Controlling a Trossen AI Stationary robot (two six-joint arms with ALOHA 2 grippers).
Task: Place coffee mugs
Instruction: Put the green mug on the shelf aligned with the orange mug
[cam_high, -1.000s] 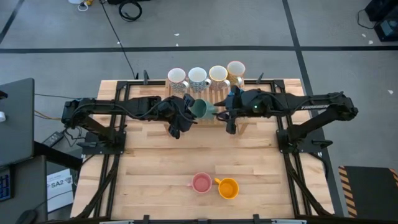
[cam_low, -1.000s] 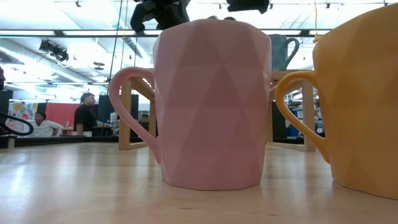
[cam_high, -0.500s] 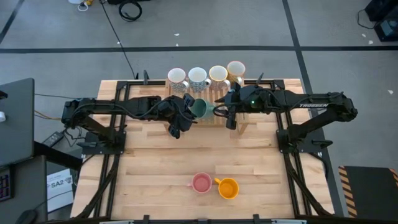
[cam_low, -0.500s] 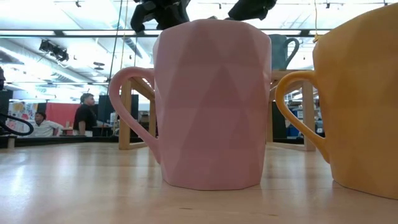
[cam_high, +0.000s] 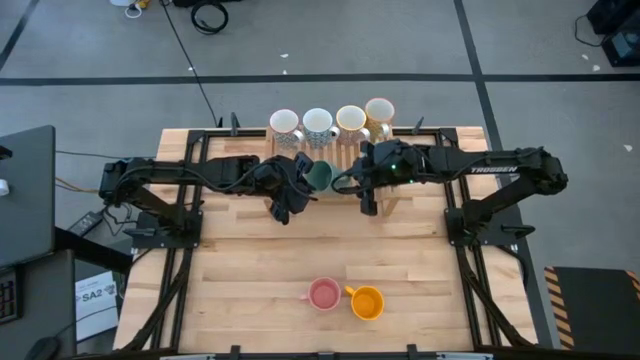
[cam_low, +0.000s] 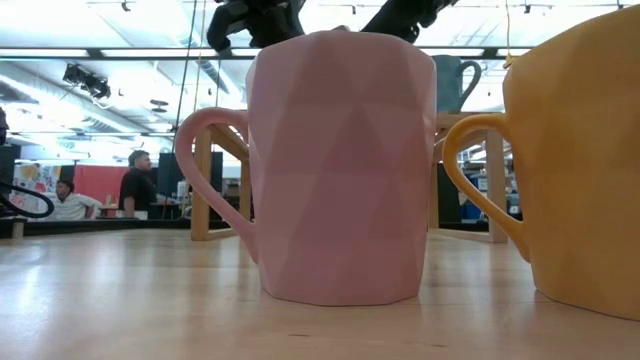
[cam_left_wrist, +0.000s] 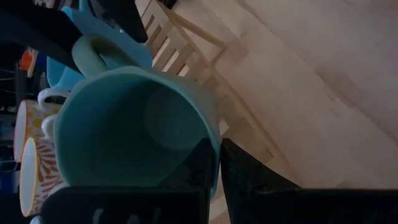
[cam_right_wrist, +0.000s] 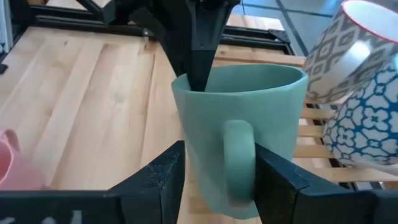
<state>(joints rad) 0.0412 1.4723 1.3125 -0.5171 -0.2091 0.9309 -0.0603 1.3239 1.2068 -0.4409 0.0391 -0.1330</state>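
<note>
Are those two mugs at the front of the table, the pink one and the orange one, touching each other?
No. In the low view the pink mug and the orange mug sit side by side, the orange handle near the pink mug, but a gap shows plainly.

**Both arms meet at the table's far middle**

Left gripper (cam_high: 300, 186) reaches in from its side, fingers pinched tight together. Right gripper (cam_high: 345, 180) faces it from the opposite side, wrist level, its two dark fingers (cam_right_wrist: 163, 180) partly open.

The orange mug (cam_low: 590, 160) is cut off at the low view's right edge.
</note>
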